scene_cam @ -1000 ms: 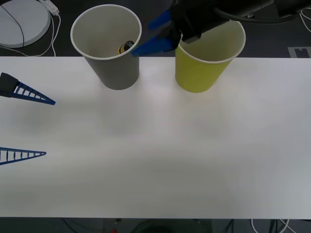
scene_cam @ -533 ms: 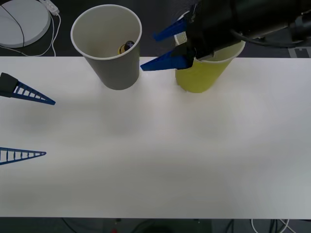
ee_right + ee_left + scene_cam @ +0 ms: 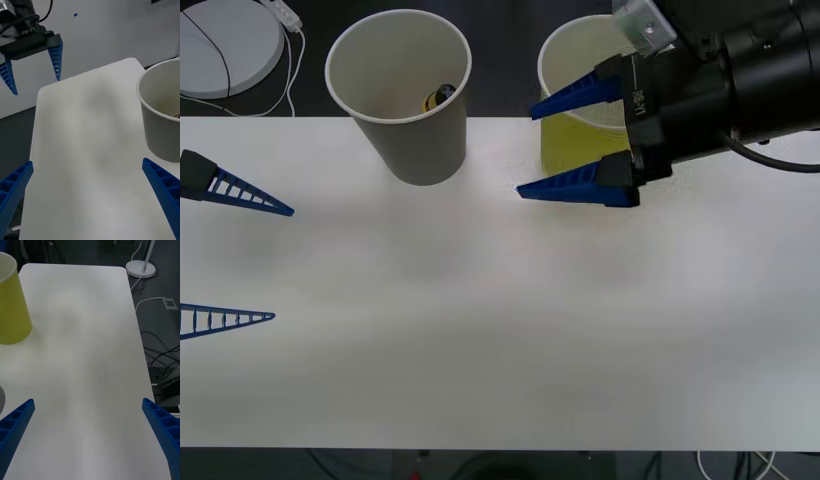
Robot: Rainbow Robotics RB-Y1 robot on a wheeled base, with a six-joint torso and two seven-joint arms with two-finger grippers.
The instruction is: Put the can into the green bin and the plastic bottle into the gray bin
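Observation:
The gray bin (image 3: 402, 110) stands at the table's far left-centre, with the plastic bottle (image 3: 439, 97) lying inside it against the wall. To its right is the green bin (image 3: 572, 70), partly covered by my right arm. My right gripper (image 3: 526, 150) hangs open and empty in front of the green bin, its fingers pointing left toward the gray bin (image 3: 162, 116). My left gripper (image 3: 282, 264) waits open at the table's left edge, facing the green bin (image 3: 11, 311). The can is out of view.
The white table (image 3: 500, 340) has bare surface across its middle and near side. Beyond its far left corner lies a round white base (image 3: 225, 45) with a cable. Cables (image 3: 157, 348) run on the floor beside the table's edge.
My right gripper has drawn back from beside the gray bin's rim, moving right and toward me, and is now in front of the green bin, still open. The left arm has not moved.

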